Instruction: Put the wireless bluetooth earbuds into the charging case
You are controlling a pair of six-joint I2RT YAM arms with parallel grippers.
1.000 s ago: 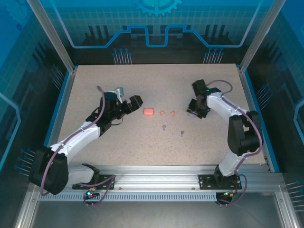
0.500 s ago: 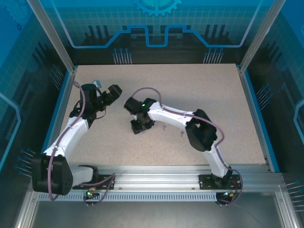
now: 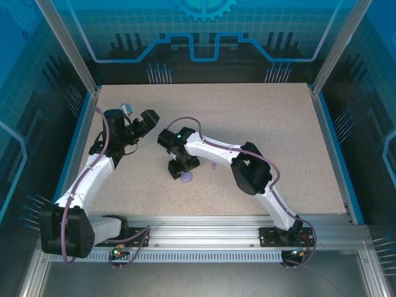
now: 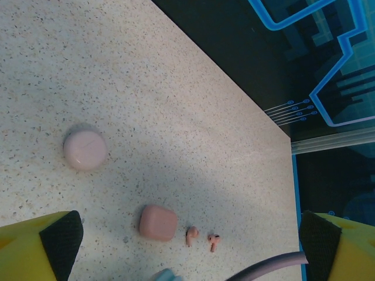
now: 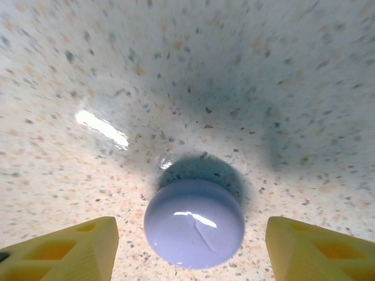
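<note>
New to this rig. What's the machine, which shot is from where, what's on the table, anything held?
Two robot arms are bolted at the near edge of a speckled table. One shot looks down from above and behind them; the other two come from a camera on each wrist, with yellow fingers at the bottom corners. The left gripper is open; its camera sees a pale pink round case, a coral case and two coral earbuds beside it. The right gripper is open, straddling a closed lavender case without touching it. Nothing is held.
</note>
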